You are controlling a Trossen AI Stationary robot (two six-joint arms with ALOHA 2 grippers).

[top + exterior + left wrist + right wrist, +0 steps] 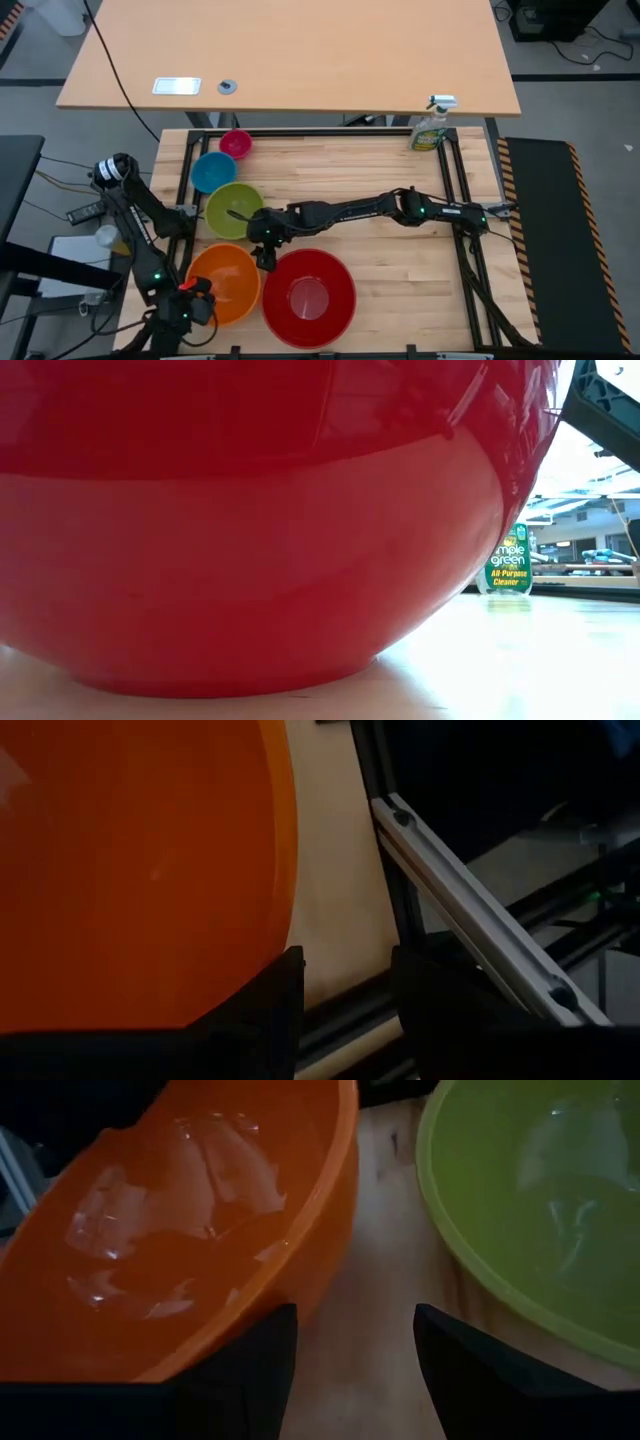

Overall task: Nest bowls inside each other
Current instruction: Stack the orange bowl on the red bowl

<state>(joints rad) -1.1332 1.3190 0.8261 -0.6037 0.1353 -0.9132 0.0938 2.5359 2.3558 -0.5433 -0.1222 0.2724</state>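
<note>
Five bowls stand on their bases on the wooden table, left of centre: pink (236, 143), blue (212, 171), lime green (234, 208), orange (222, 283) and large red (309, 297). The red bowl (250, 540) fills the low view. My left gripper (193, 296) is open at the orange bowl's near-left rim (285, 900). My right gripper (265, 252) is open, tilted down over the bare table between the orange bowl (180, 1230) and the green bowl (540, 1200), with nothing between its fingers. My left gripper (345, 970) comes slanting down at the orange bowl's rim. One finger (265, 1005) stands at the rim's outer edge and the other (440, 1000) farther outside. Whether either finger touches the rim, I cannot tell.
A green spray bottle (432, 125) stands at the table's far right corner, also seen in the low view (508, 565). A metal frame rail (470, 910) runs along the table's edge close to my left gripper. Bare wood lies right of the red bowl.
</note>
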